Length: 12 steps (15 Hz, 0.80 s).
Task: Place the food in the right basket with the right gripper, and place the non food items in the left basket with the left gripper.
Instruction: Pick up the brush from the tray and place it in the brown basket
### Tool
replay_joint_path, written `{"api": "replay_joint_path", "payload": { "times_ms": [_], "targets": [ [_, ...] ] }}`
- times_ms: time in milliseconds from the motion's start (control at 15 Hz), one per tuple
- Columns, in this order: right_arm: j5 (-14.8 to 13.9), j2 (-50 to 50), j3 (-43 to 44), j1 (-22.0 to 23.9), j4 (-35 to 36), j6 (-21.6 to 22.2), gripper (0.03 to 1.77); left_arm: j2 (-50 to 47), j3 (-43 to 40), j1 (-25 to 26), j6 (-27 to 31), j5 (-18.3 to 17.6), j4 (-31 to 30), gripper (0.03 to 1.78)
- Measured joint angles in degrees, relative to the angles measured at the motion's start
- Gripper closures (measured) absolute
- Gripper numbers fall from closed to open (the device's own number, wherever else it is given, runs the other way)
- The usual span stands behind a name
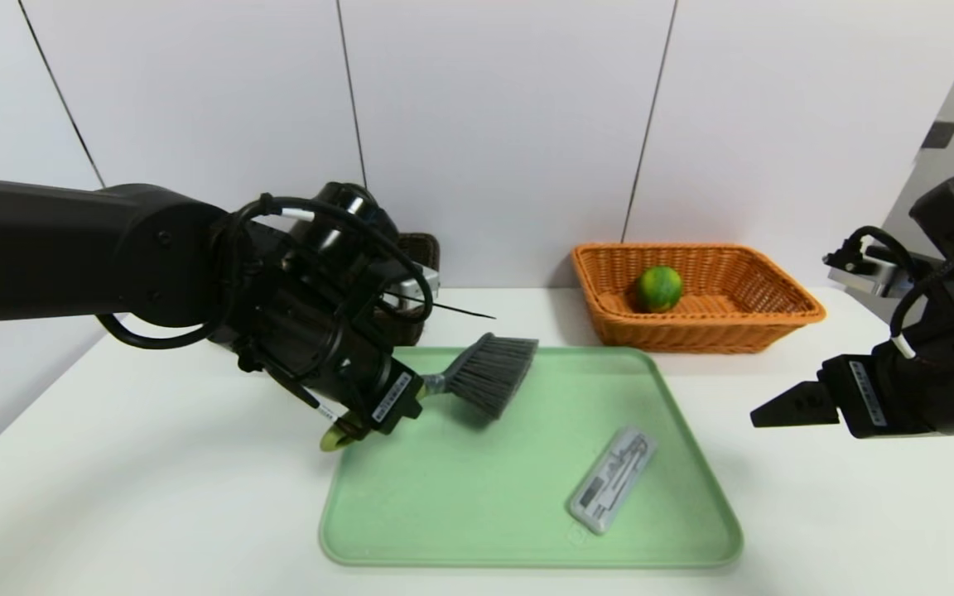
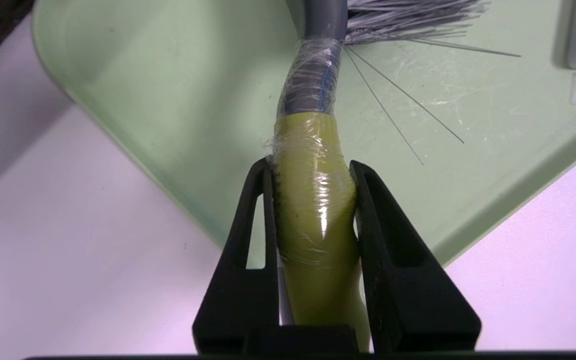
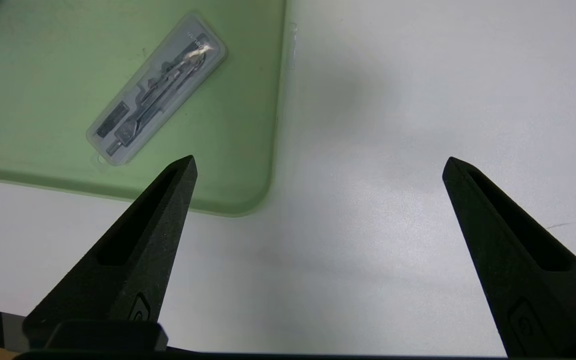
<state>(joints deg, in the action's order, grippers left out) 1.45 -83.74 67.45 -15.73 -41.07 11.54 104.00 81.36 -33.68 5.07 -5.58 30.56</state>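
Grey case [image 1: 612,479] alone on tray [image 1: 411,530]

left end effector [image 2: 313,172] clamped shut, right end effector [image 3: 318,165] spread wide

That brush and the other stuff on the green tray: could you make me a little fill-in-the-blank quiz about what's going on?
1. The left claw is shut on the brush by its ____ handle.
2. The lime lies inside the ____ basket.
3. The right claw hovers with its jaws ____.
4. The grey case lies flat on the ____.

Missing words: green; orange; open; tray
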Motion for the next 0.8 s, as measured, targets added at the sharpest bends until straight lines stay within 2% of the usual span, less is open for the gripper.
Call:
{"api": "replay_joint_path", "payload": {
  "times_ms": [333,800],
  "targets": [
    [0.0,0.4,-0.6,0.0,0.0,0.0,0.1,-4.5,-0.4,-0.4,-0.2,0.0,0.1,1.34],
    [0.0,1.1,-1.1,0.1,-0.1,0.0,0.1,-10.3,-0.5,-0.4,-3.5,0.0,-0.1,1.34]
  ]
}}
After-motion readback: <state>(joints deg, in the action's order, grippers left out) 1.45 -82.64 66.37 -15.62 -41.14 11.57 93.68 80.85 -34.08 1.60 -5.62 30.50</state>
